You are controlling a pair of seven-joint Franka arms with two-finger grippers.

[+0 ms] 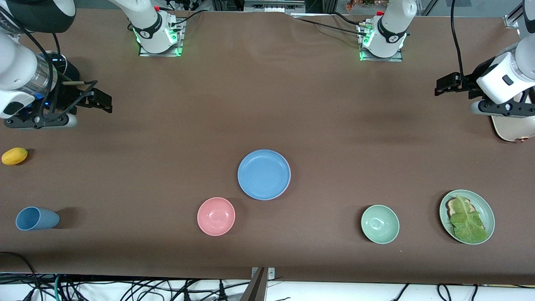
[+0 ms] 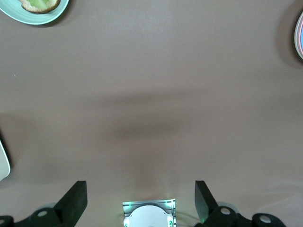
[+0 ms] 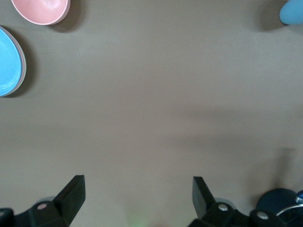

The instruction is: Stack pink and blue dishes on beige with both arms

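Note:
The blue plate (image 1: 263,174) lies flat in the middle of the table, top side bare. In the left wrist view a pink rim (image 2: 298,35) shows just under its edge, so it rests on the pink plate. In the right wrist view the blue plate (image 3: 8,61) has a pale rim below it; I cannot make out the beige plate as such. My left gripper (image 1: 446,85) hangs open and empty over the left arm's end of the table, fingers (image 2: 73,198) wide apart. My right gripper (image 1: 99,100) hangs open and empty over the right arm's end.
A pink bowl (image 1: 216,216) sits nearer the front camera than the plate stack. A green bowl (image 1: 380,224) and a green plate (image 1: 490,213) with lettuce stand toward the left arm's end, and a cream toaster (image 1: 512,129) below the left wrist. A blue cup (image 1: 36,218) and a yellow fruit (image 1: 14,156) lie at the right arm's end.

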